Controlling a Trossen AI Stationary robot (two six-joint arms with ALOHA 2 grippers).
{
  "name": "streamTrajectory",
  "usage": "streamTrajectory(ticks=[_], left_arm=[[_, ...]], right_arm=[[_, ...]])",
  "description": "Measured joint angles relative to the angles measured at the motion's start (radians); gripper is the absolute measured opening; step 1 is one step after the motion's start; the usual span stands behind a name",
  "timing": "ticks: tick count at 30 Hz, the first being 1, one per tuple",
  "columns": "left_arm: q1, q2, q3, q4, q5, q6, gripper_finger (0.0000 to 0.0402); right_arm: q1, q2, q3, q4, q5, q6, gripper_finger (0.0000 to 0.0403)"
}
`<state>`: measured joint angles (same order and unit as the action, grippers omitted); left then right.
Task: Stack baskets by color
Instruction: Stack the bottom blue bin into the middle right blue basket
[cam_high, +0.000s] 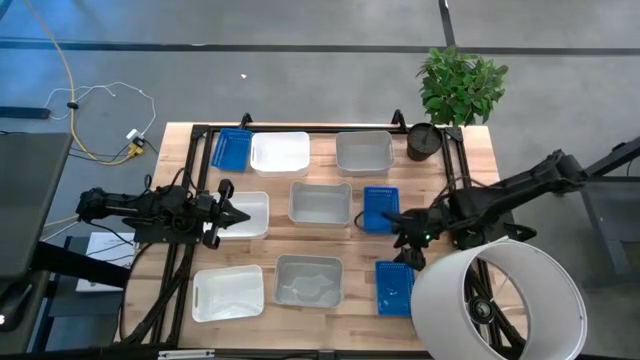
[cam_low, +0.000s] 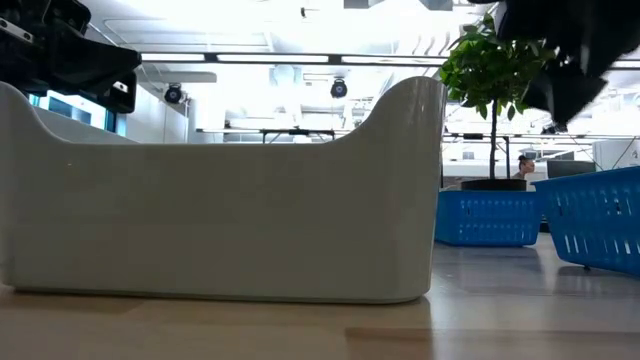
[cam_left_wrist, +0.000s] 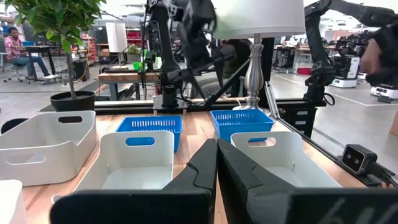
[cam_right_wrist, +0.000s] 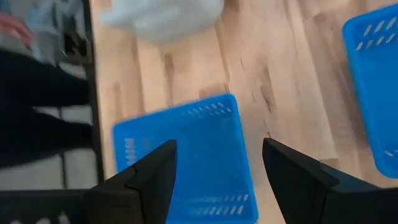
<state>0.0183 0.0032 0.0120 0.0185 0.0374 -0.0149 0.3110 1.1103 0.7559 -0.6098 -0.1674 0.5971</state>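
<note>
Wooden tabletop (cam_high: 470, 160) in a bright workshop carries all nine baskets, and as far as the pictures show none is stacked, so the sorting looks barely begun.

The right gripper (cam_high: 407, 243) hangs part open and empty over the table's near right part. Its wrist view shows a blue basket (cam_right_wrist: 186, 155) directly beneath, between the two fingers (cam_right_wrist: 152, 177) but not yet touched. In the high view that basket (cam_high: 394, 287) sits just below the gripper, a second blue one (cam_high: 381, 208) lies just beside it on the far side, and the third (cam_high: 232, 148) is well apart at the far left corner.

The left gripper (cam_high: 235, 216) is clenched shut on nothing, hovering at the edge of a white basket (cam_high: 250, 214). Another white one (cam_high: 228, 293) lies nearer the front and the last (cam_high: 280, 153) farther back. Three grey baskets (cam_high: 320, 202) (cam_high: 308, 279) (cam_high: 364, 152) sit between the two arms.

My judgement: the step in hand is the first pick of a blue basket, and every colour's stack remains to be built. The lampshade (cam_high: 500, 300) and plant (cam_high: 460, 85) stand at the right side, apart from the work.
</note>
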Motion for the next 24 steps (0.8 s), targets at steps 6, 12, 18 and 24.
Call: streamTrajectory(ticks=[6, 12, 18, 24], left_arm=[[0.0, 0.0, 0.0, 0.0, 0.0, 0.0, 0.0], [0.0, 0.0, 0.0, 0.0, 0.0, 0.0, 0.0], [0.0, 0.0, 0.0, 0.0, 0.0, 0.0, 0.0], [0.0, 0.0, 0.0, 0.0, 0.0, 0.0, 0.0]], right_arm=[[0.021, 0.089, 0.0, 0.019, 0.054, -0.09, 0.0224], [0.051, 0.167, 0.0, 0.014, 0.063, -0.133, 0.0224], [0.065, 0.241, 0.0, 0.017, 0.16, -0.157, 0.0224], [0.065, 0.287, 0.0, 0.035, 0.131, -0.154, 0.0224]])
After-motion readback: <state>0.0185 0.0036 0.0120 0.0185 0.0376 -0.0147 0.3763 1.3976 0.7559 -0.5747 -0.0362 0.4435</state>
